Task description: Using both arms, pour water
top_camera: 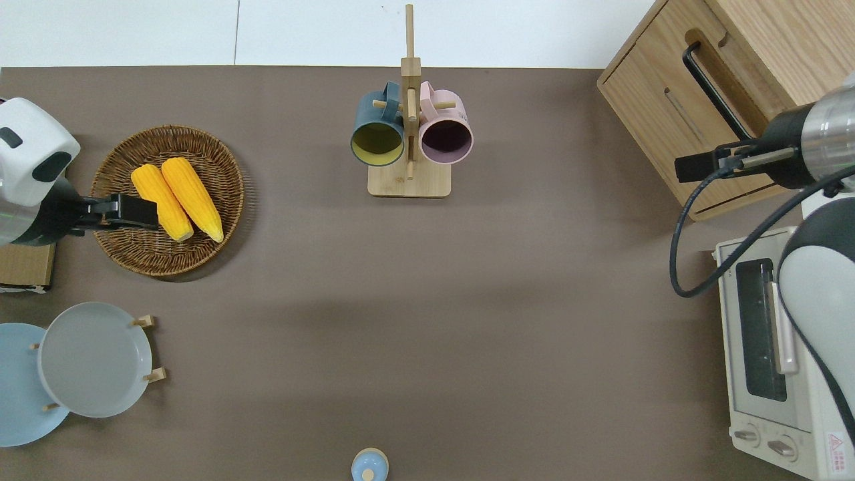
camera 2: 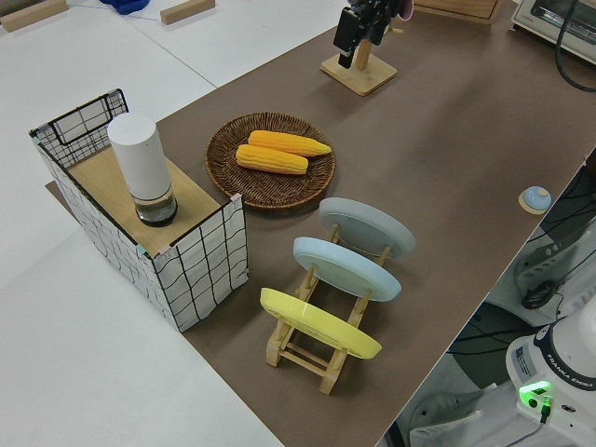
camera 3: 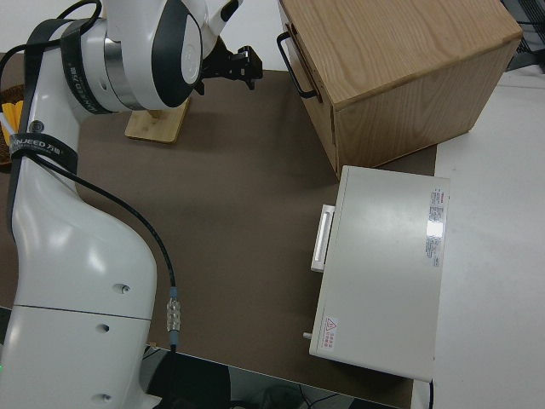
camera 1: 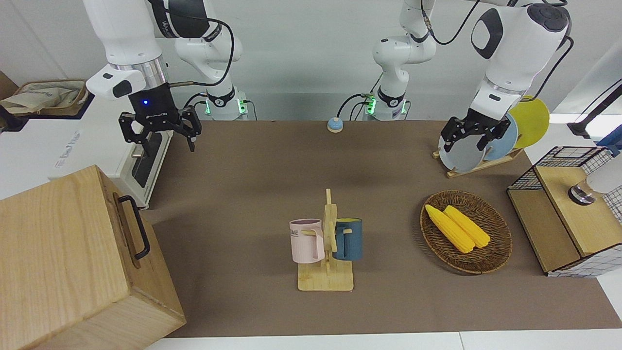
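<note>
Closest to the right side camera, the right arm point(camera 3: 102, 170) fills the view. Its right pincer point(camera 1: 169, 143) hangs spread and empty over the edge of the wooden box point(camera 1: 63, 253). The left arm point(camera 1: 515, 43) reaches out at its own end of the table. The left pincer point(camera 1: 465, 141), also spread and empty, is over the rim of the wicker basket point(top_camera: 120, 254) that holds two corn cobs point(top_camera: 177, 197).

Both arms are held high and wide, probably to keep the middle of the table free, so the pouring looks not yet begun. In that middle, farther from the robots, a pink mug point(camera 1: 306, 240) and a blue mug point(camera 1: 351, 238) hang by their handles on a wooden rack point(camera 1: 325, 279), likely so a pincer can lift them off. No jug or kettle shows.

A white cylinder point(camera 2: 140, 168) stands in the wire crate point(camera 2: 196, 270), and I cannot tell what it is. A toaster oven point(top_camera: 761, 347) and a stand of plates point(camera 2: 354, 270) sit nearer the robots. The tabletop point(camera 1: 243, 194) is covered in plain brown, edged in white, under a pale wall point(camera 1: 301, 58).
</note>
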